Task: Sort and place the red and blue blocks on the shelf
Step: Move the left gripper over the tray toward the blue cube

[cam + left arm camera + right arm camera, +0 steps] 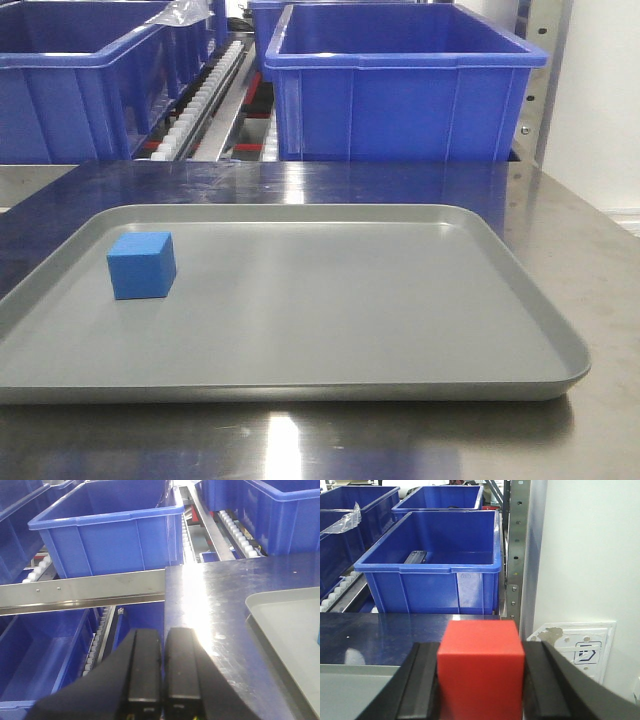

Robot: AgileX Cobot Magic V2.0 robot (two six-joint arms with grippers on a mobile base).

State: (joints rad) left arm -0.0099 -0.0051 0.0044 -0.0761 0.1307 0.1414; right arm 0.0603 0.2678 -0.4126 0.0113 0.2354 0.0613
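Observation:
The blue block (141, 264) rests on the left part of the grey tray (350, 300). The red block (481, 665) is held above the table's right end, with my right gripper (481, 650) shut on it and a black finger on each side. My left gripper (163, 632) is nearly shut with nothing in it, a small gap between its pads. It hovers over the table's left edge, in front of the shelf's steel front rail (80, 592). In the front view the shelf's roller tracks (200, 110) show behind the table. Neither gripper appears in that view.
Large blue bins (400, 90) sit on the shelf behind the steel tabletop (215, 595); more bins (45, 650) fill the level below. A perforated upright (517, 545) and a white wall with a socket plate (580, 647) stand to the right.

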